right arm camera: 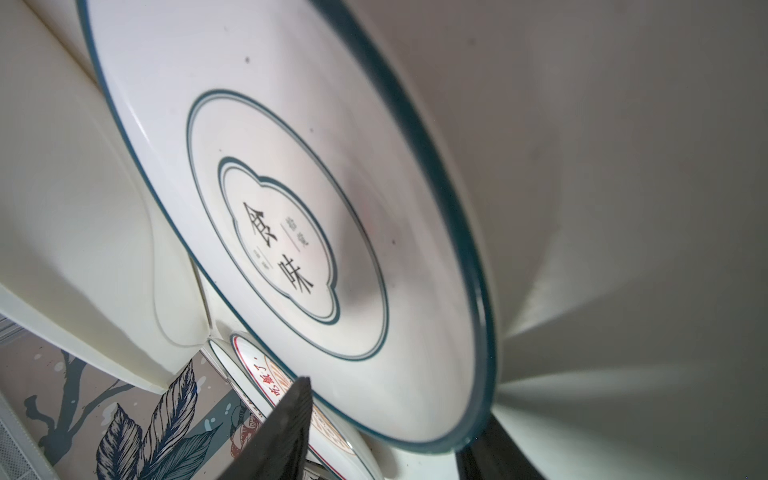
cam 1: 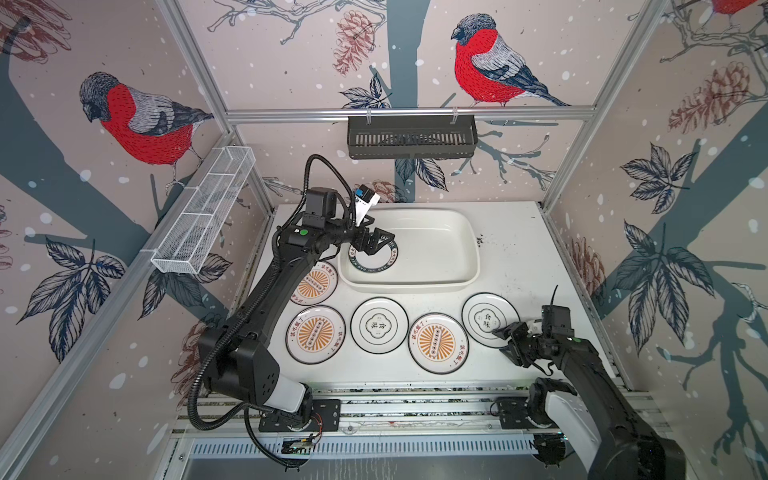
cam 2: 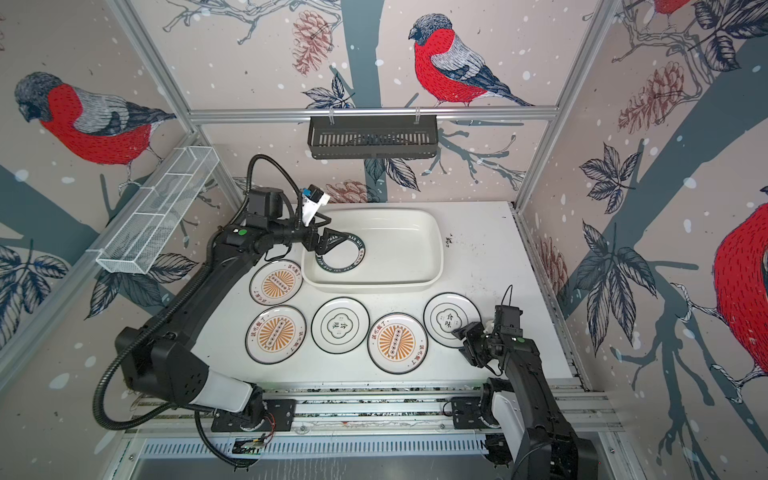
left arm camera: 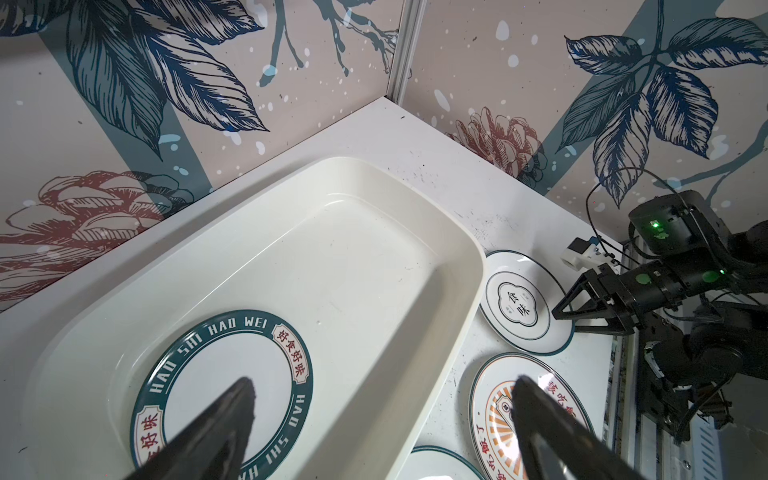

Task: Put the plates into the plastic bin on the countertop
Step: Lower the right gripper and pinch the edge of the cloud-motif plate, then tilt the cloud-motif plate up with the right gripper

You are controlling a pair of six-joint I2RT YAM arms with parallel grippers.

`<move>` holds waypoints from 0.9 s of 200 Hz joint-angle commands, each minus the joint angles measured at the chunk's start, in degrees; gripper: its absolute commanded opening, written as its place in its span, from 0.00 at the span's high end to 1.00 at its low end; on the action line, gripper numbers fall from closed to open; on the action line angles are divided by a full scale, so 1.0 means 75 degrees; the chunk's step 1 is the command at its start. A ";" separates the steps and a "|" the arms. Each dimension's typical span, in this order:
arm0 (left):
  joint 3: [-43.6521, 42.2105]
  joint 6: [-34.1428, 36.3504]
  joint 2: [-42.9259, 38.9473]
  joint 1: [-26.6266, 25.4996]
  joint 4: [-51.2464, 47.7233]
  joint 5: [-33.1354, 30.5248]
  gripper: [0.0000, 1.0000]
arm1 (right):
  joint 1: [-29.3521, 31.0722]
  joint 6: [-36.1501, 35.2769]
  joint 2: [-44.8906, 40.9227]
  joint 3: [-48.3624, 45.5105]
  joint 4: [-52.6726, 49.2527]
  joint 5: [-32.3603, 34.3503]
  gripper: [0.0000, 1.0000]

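White quatrefoil plate (right arm camera: 291, 232) | rim between right jaws | grip unclear

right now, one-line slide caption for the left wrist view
Open left gripper over the teal-banded round white plate lying in the glossy white plastic bin.

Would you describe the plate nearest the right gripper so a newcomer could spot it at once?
Find the white bin at the back of the countertop. In front of its right corner lies the plate, last on the right in the row. It bears a black quatrefoil, unlike the sunburst plate beside it, and the other quatrefoil plate sits mid-row.
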 commanded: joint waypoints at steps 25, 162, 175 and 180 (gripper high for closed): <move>0.0017 -0.0093 0.0012 -0.0004 0.0247 0.0100 0.05 | -0.0177 0.0056 -0.0187 -0.0436 0.0212 0.1276 0.47; -0.0135 -0.0281 0.0024 -0.0027 0.0449 0.0194 0.05 | -0.0505 0.0626 -0.1510 -0.1762 0.1078 0.0912 0.67; -0.0136 -0.0283 0.0024 -0.0025 0.0463 0.0179 0.05 | -0.0526 0.0656 -0.1796 -0.1802 0.0975 0.1015 0.68; -0.0145 -0.0283 0.0024 -0.0026 0.0465 0.0182 0.05 | -0.0539 0.0668 -0.1881 -0.1818 0.0945 0.1044 0.68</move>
